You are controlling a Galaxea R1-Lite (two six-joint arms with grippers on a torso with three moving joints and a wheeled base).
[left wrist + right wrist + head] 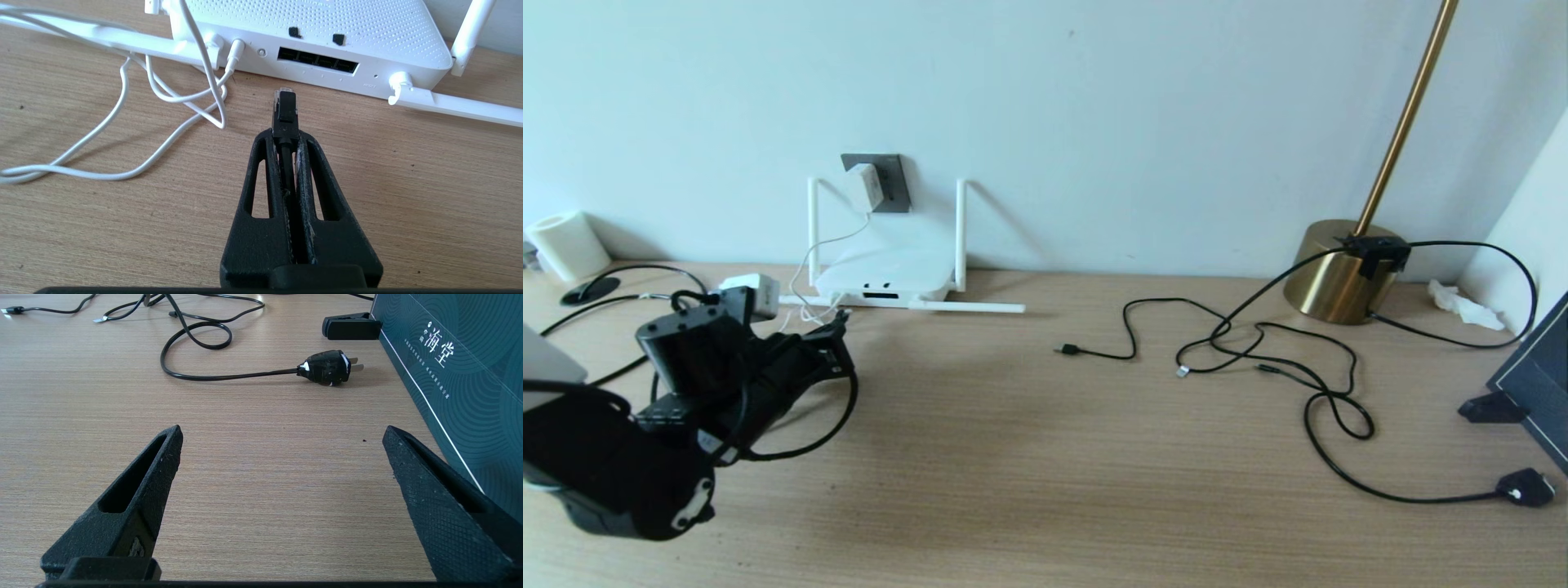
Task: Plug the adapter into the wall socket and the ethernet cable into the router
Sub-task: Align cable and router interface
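Pinching the ethernet cable (pixel 284 110) just behind its connector, our left gripper (pixel 286 136) sits low over the tabletop (pixel 1029 457) near its far left corner, fingers clamped tight on the black cord, the clear tip sticking out ahead of them. That tip points at the row of dark ports (pixel 318 60) on the router's near edge and stops just short of them (a sliver of bare wood shows between plug and port). The router (pixel 886 280) lies flat against the tabletop's far edge, below the wall socket (pixel 882 181); two antennas stand upright, and one lies along the wood toward the right. We see the adapter (pixel 864 187) already seated in the socket, its thin white cord (pixel 122 106) looping down over the wood to a jack beside the ports. Our right gripper (pixel 282 437) rests over the near right part of the tabletop, fingers spread wide and holding nothing. Beyond it lies a black plug (pixel 327 367) on its thin cable, next to a dark teal box (pixel 461 375) at the right edge. A brass lamp base (pixel 1335 273) stands at the far right.
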